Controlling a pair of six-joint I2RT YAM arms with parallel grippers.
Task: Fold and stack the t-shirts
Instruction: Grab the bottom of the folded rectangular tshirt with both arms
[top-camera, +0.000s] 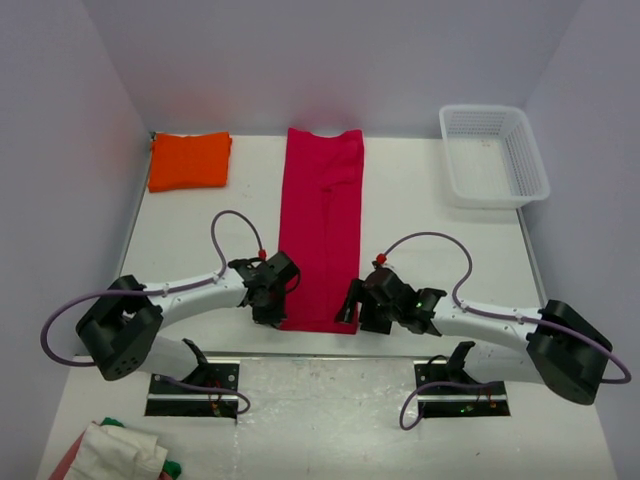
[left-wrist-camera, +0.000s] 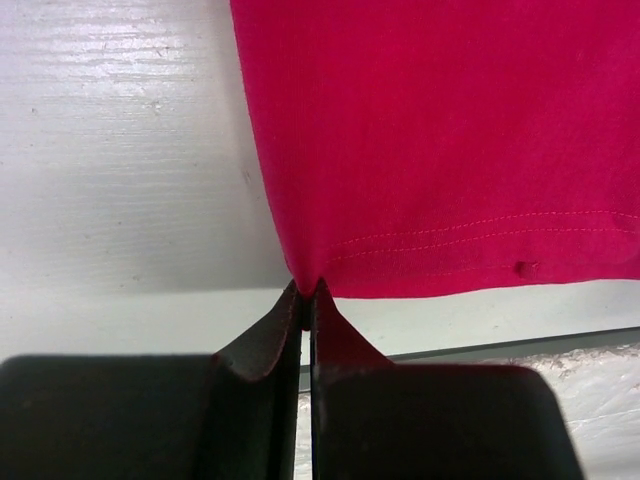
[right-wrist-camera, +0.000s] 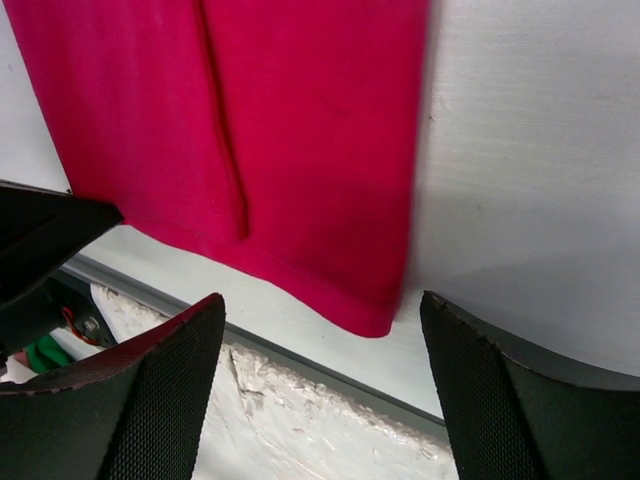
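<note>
The left gripper is clamped shut on the near-left corner of the red shirt. In its wrist view the two dark fingers meet with the hem corner pinched between their tips, and the stitched hem runs off to the right just beyond them. The right gripper is spread wide at the near-right corner of the same shirt. In its wrist view that corner lies in the gap between the two padded fingers, a little beyond their tips, and it looks as if neither pad touches the cloth, though the angle makes this hard to tell.

Around the grippers lies the white table, whose near edge runs right under both wrists. Each arm carries a looping purple cable. The red shirt is folded lengthwise into a long, narrow strip with a fold line down its middle. It stretches straight away from the grippers, its hem at the near edge between the two arms and its collar at the far edge.

The orange shirt lies folded into a flat rectangle at the far-left corner, well apart from the left gripper and beside the far end of the red strip. A white mesh basket sits at the far-right corner. A cloth pile, mostly white, lies at the bottom left, behind the left arm's base.
</note>
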